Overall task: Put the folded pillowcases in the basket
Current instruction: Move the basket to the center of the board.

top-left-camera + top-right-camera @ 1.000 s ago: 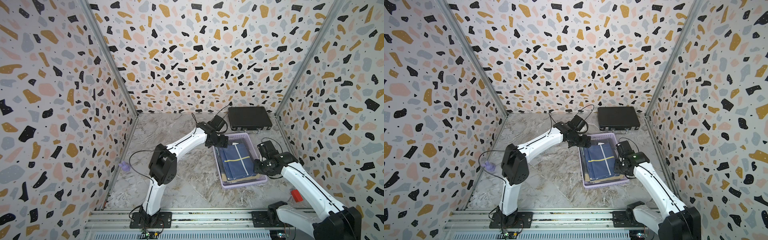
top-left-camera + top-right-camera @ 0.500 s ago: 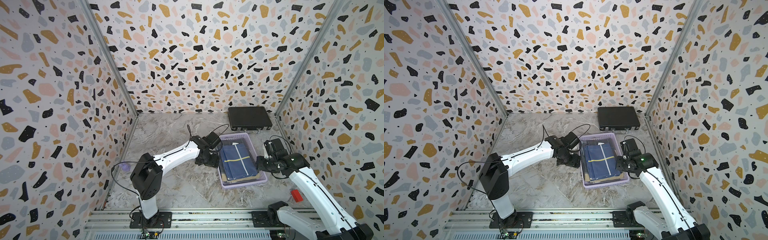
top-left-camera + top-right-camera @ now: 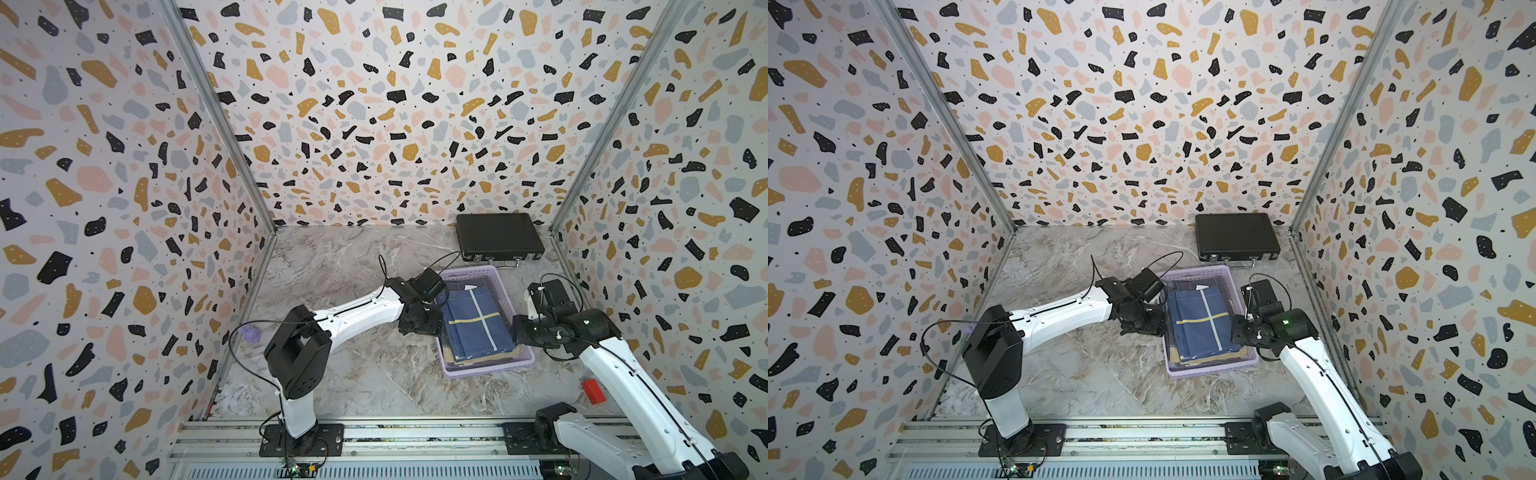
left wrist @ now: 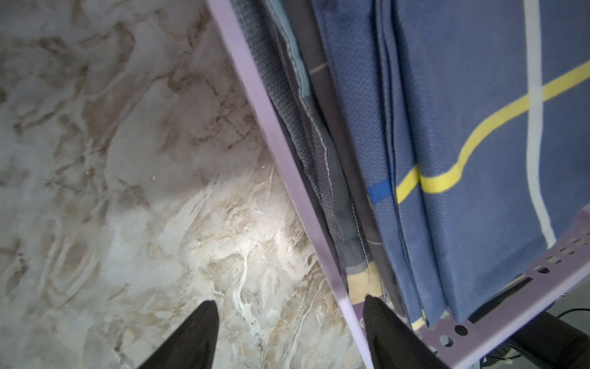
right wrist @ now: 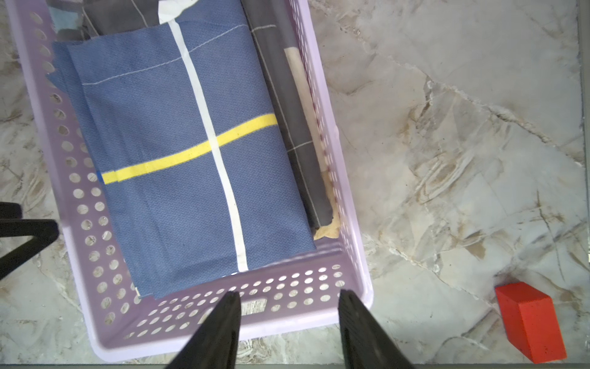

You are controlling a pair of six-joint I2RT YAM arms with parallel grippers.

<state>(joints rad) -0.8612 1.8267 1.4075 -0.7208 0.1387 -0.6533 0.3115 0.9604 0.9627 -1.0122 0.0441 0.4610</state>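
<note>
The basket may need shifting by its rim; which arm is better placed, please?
Left, probably: the left gripper stands open astride the basket rim; the right gripper hovers higher up.

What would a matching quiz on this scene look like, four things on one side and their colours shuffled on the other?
Things:
1. folded pillowcase
2. basket
3. hard case
4. small block

Colours:
A. red
B. lavender
C. blue with a yellow and a white stripe
D. black

Pairs: 1-C, 2-B, 3-D, 4-A
</note>
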